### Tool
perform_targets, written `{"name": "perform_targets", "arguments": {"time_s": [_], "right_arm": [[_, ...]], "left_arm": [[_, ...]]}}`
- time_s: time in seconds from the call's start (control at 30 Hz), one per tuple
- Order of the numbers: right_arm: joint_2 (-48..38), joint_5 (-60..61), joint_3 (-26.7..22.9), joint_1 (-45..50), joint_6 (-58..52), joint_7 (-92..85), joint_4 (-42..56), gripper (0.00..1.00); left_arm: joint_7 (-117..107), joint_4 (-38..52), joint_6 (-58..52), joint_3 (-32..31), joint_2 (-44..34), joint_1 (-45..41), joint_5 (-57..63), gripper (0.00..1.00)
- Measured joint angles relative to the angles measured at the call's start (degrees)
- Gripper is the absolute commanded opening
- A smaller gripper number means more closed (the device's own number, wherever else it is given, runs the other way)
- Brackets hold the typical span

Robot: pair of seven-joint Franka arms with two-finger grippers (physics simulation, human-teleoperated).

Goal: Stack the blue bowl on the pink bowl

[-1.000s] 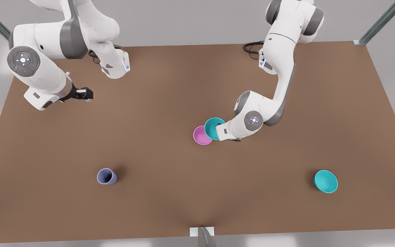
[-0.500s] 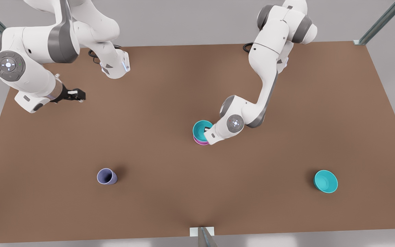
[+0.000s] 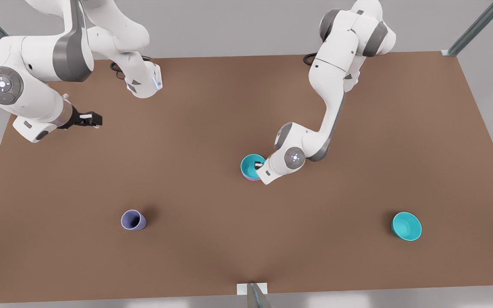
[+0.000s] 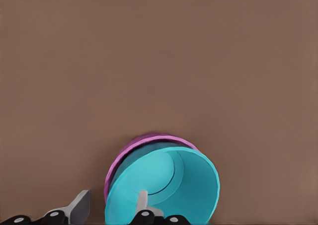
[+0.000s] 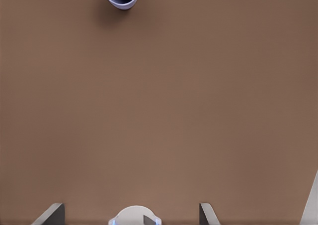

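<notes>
while nested in the pink bowl (image 4: 130, 149), the blue bowl (image 4: 164, 187) has its wall between the left claw's (image 4: 110, 209) spread fingers.

No writing, label, brand, number or sign can be read on anything here.

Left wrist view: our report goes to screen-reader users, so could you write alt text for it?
The blue bowl sits nested in the pink bowl on a brown table. The left claw straddles its wall, one finger inside and one outside with a gap.
</notes>
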Motion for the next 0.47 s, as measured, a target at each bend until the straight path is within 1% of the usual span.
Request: {"name": "perform_targets", "arguments": {"time_s": [0.03,0.07,0.1,0.17,0.23,0.27,0.33,0.4,0.47], "right_arm": [[0.0,0.0,0.0,0.1,0.0,-0.1,0.0,1.0],[0.0,0.0,0.0,0.1,0.0,-0.1,0.0,1.0],[0.0,0.0,0.0,0.2,0.0,-0.2,0.0,1.0],[0.0,0.0,0.0,0.5,0.0,-0.3,0.0,1.0],[0.0,0.0,0.0,0.9,0.0,-0.3,0.0,1.0],[0.1,0.0,0.0,1.1,0.0,-0.4,0.0,1.0],[0.1,0.0,0.0,1.5,0.0,-0.5,0.0,1.0],[0.1,0.0,0.0,2.0,0.0,-0.5,0.0,1.0],[0.1,0.0,0.0,2.6,0.0,-0.6,0.0,1.0]], "left_arm": [[0.0,0.8,-2.7,0.1,-3.4,2.0,1.3,1.0],[-0.1,4.4,-7.2,0.2,-7.1,5.2,3.5,1.0],[-0.3,11.0,-12.9,0.3,-9.3,8.9,6.4,1.0],[-1.0,21.0,-23.6,0.4,-11.5,17.0,10.8,1.0],[-1.1,24.3,-31.9,0.3,-13.6,20.5,14.2,1.0],[-0.7,23.5,-34.9,-0.7,-15.8,22.9,15.5,1.0],[1.4,11.1,-36.5,-2.5,-26.0,27.5,19.5,1.0],[3.4,6.8,-37.1,-2.7,-28.8,28.8,22.2,1.0],[5.2,5.7,-37.7,-2.7,-29.2,29.2,23.4,1.0]]}}
